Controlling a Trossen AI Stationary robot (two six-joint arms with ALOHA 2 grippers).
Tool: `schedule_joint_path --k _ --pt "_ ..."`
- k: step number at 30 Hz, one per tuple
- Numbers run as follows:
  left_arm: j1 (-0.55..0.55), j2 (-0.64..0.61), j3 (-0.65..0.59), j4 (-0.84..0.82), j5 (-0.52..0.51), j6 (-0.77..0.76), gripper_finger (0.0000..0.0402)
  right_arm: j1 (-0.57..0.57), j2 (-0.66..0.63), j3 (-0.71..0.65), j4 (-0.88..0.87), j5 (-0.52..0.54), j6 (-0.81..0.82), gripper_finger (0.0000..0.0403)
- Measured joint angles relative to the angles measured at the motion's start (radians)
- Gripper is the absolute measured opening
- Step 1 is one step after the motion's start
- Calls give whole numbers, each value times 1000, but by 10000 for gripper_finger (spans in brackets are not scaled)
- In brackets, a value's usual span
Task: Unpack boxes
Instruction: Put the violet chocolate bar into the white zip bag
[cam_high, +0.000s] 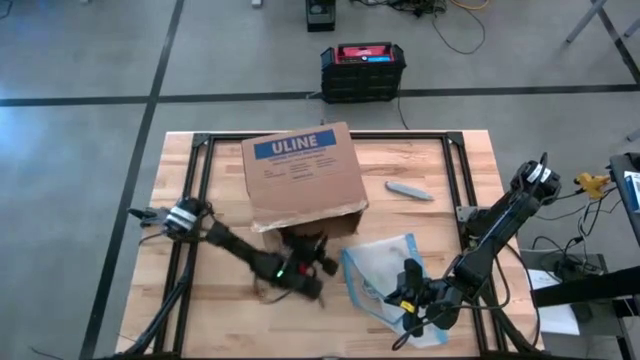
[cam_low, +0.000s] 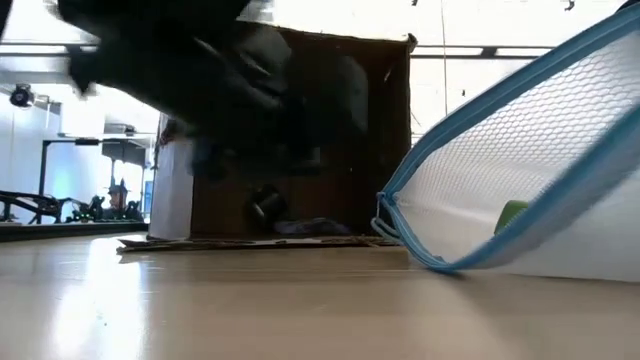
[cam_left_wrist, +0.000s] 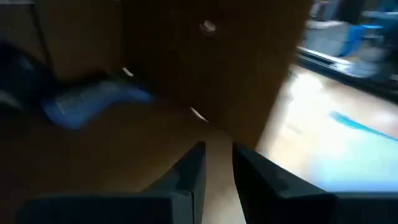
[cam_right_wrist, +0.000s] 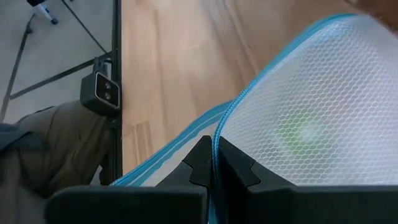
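While the wooden table (cam_high: 200, 200) fills the middle of the high view, the brown cardboard box (cam_high: 303, 175) lies on its side at upper centre of that frame, blue ULINE label up, its open mouth toward the frame's lower edge with a flap flat on the table. In the low view the box (cam_low: 330, 130) stands at centre, interior dark; small items inside are too dim to identify.

Clear mesh pouch with blue edging (cam_high: 385, 285): right of centre, lower part of the high view, just beside the box's open end. Fills the right half of the low view (cam_low: 520, 170); a green object shows blurred through the mesh.

Left gripper (cam_high: 318, 262): at the box mouth, lower centre of the high view. In the left wrist view the fingers (cam_left_wrist: 186, 177) sit close together with a narrow gap, nothing between them; blurred blue object (cam_left_wrist: 93, 102) lies inside the box ahead.

Right gripper (cam_high: 408, 290): over the pouch, lower right of centre. Right wrist view shows the fingers pinching the pouch's blue edge (cam_right_wrist: 214, 152).

Black crate with red top (cam_high: 363, 70): on the floor, top centre.

Small grey object (cam_high: 409, 190): on the table, right of the box, well apart from the pouch.
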Motion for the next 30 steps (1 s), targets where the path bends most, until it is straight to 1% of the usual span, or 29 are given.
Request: schedule_joint_path --k 2,5,7,10,13,16,19,20,22,25,30 --pt "61 13 5 -6 25 12 62 -3 -1 0 -20 19 9 0" --pt "133 19 -7 -10 142 -18 62 -5 -3 0 -36 27 34 0" --pt "160 19 -27 -38 218 -42 62 -5 -3 0 -43 28 45 0" --pt "155 20 -51 -134 318 -121 62 -5 -3 0 -41 28 53 0" --pt "77 6 -56 -194 350 -213 62 -4 -3 0 -41 28 58 0" --pt "-25 6 -56 -206 313 -302 62 -5 -3 0 -42 26 60 0" --pt "-67 2 -57 -263 211 -412 62 -4 -4 0 -55 15 63 0" --pt "-64 -3 -57 -296 184 -434 62 -5 -4 0 -66 2 72 0" --pt "-45 -9 -57 -351 165 -449 62 -5 -6 0 -103 -24 97 0" --pt "-1 -9 -57 -446 185 -449 62 3 -23 0 -193 -36 167 0" --pt "59 -19 -58 -601 188 -456 62 25 -56 0 -375 -64 323 0"
